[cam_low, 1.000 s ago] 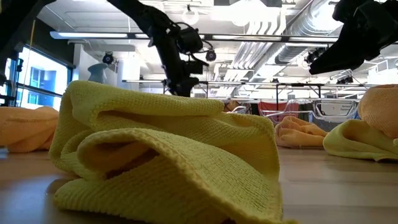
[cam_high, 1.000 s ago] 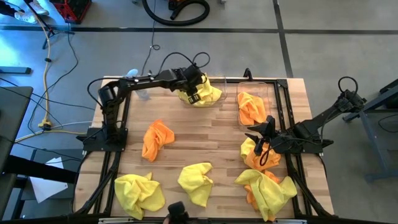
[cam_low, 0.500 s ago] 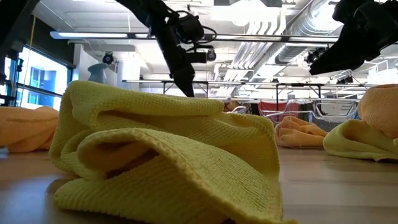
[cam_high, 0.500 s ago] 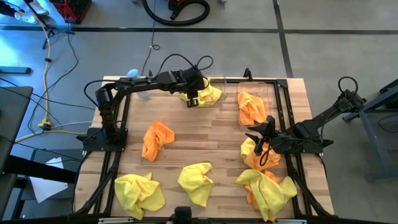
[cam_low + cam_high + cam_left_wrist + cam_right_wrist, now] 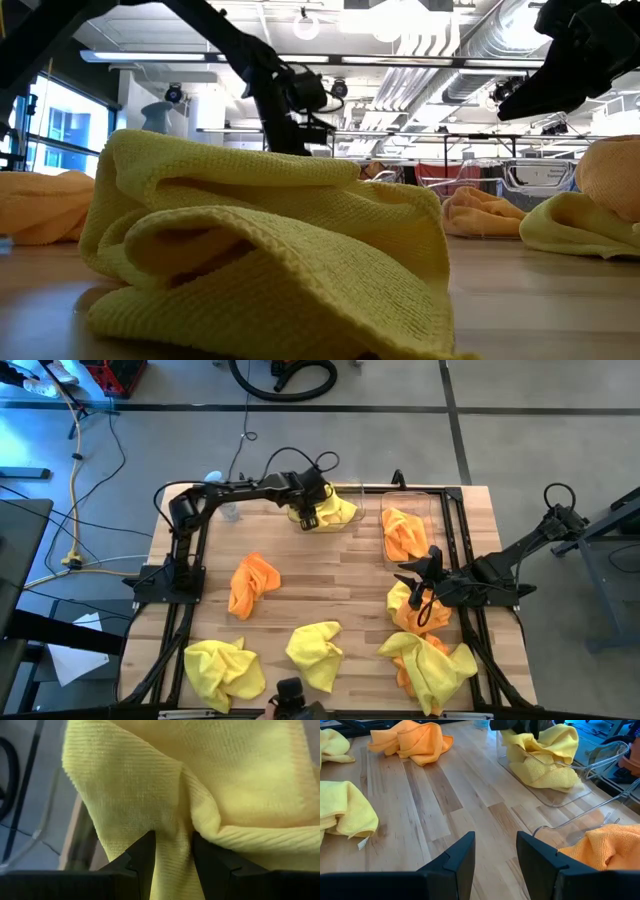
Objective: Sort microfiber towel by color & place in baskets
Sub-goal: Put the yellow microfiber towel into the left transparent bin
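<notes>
The left tool (image 5: 309, 517) is part open at a yellow towel (image 5: 333, 512) inside the left basket (image 5: 352, 495). The right tool (image 5: 404, 572) hangs apart beside the right basket (image 5: 436, 500), over an orange towel (image 5: 418, 618).

light was even and bright from overhead; ceiling lamps (image 5: 305, 25) glared in the low view, with blue daylight at a window (image 5: 60, 140). the nearest yellow towel (image 5: 270, 250) was soft-focused. shadows on the tabletop (image 5: 330, 575) were faint.
</notes>
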Tool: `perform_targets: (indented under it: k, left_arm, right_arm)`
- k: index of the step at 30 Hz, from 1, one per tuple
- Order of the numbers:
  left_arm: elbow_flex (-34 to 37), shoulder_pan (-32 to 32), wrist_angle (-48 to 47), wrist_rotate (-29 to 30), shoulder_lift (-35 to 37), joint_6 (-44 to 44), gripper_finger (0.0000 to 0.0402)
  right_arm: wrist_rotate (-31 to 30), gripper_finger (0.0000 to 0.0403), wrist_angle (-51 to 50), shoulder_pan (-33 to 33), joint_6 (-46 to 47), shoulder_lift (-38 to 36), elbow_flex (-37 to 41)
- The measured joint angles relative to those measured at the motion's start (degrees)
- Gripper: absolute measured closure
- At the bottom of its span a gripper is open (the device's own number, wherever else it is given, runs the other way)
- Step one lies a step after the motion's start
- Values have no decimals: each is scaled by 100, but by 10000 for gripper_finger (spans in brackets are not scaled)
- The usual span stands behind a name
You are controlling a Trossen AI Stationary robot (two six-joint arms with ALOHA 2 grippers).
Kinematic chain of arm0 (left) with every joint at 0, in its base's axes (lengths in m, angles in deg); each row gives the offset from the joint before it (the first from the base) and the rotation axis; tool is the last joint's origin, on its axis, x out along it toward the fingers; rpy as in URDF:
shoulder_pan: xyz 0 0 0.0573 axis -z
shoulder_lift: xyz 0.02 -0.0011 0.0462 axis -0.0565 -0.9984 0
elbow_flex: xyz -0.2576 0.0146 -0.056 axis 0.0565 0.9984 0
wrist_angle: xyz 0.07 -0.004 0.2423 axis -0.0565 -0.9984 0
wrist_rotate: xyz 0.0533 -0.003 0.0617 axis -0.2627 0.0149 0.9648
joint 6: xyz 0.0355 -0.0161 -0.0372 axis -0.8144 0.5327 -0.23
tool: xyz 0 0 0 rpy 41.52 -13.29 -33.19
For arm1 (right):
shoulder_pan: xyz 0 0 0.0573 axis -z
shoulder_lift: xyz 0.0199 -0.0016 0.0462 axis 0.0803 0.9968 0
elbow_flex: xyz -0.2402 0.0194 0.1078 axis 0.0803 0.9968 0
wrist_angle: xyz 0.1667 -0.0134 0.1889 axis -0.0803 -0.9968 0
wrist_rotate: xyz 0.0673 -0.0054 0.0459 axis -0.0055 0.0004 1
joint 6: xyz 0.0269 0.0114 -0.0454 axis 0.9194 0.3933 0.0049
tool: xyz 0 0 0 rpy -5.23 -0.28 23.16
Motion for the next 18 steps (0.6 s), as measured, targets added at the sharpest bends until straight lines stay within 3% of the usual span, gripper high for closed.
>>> perform_targets:
  k: [18]
  left_arm:
    - [-1,-48,29,-164,-354,250,286]
  right_arm:
    - [0,265,-93,0,47,0,0]
